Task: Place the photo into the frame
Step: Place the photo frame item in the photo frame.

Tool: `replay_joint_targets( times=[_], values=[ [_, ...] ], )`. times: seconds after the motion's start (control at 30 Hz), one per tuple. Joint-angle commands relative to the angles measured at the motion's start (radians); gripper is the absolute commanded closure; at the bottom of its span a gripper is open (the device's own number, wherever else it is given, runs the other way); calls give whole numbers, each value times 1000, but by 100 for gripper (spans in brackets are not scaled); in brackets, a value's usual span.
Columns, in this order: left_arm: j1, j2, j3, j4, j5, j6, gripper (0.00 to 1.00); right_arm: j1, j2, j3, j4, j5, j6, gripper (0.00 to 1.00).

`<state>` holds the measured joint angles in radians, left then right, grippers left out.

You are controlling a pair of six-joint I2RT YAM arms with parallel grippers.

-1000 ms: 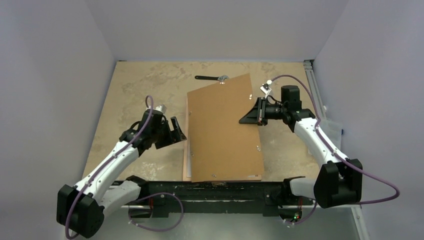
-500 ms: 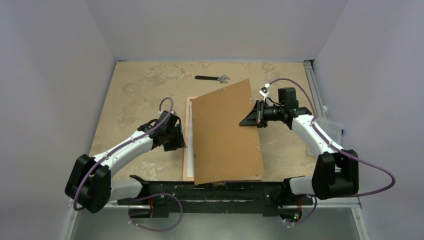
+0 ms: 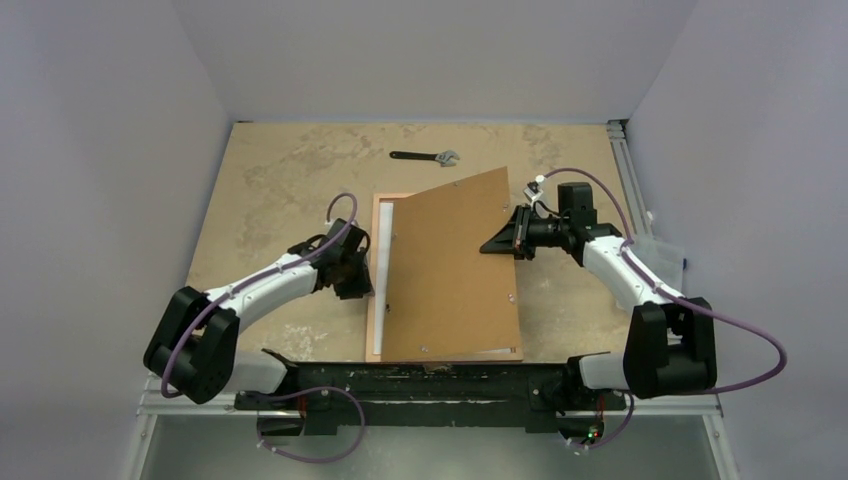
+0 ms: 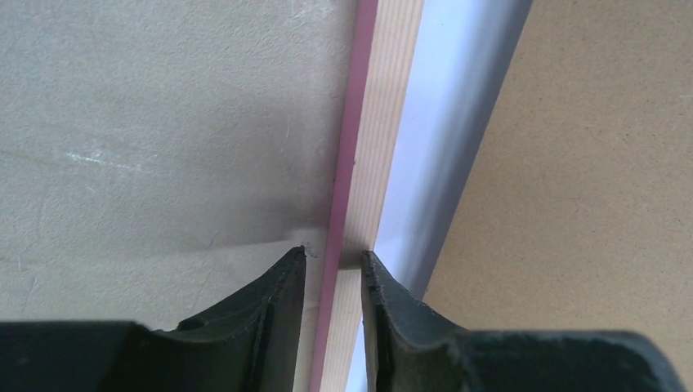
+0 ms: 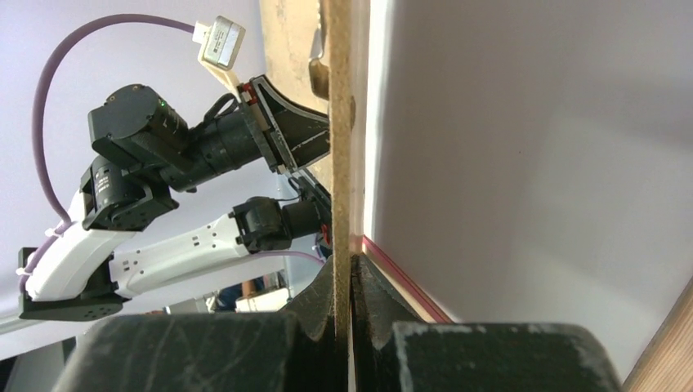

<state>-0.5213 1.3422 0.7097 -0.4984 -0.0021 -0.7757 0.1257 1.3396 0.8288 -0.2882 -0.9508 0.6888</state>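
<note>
We find the frame lying back-up on the table near the arm bases, with the photo inside it, white back showing. The left gripper straddles the frame's left rail, fingers narrowly parted; we cannot tell whether they clamp it. The right gripper pinches the brown board's edge, the board tilted over the frame.

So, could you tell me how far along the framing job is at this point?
Done: the photo appears to lie white side up inside the face-down frame. In hand: the right pincer grips the brown backing board, tilted above it, while the left pincer straddles the frame's left rail. Left: lay the board flat and secure it.
</note>
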Motion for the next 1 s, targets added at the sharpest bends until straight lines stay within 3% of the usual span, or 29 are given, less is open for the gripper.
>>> replay_joint_targets(
  times=[0.0,0.33,0.97],
  values=[
    [-9,37,24,12,-27,-10,73,-3,-15,10,104,-46,70,100],
    [-9,42,33,-19,-53,3,84,-3,51,74,45,-57,17,100],
    [-10,58,51,-45,-67,13,90,-3,143,132,50,-57,-2,100]
  ],
)
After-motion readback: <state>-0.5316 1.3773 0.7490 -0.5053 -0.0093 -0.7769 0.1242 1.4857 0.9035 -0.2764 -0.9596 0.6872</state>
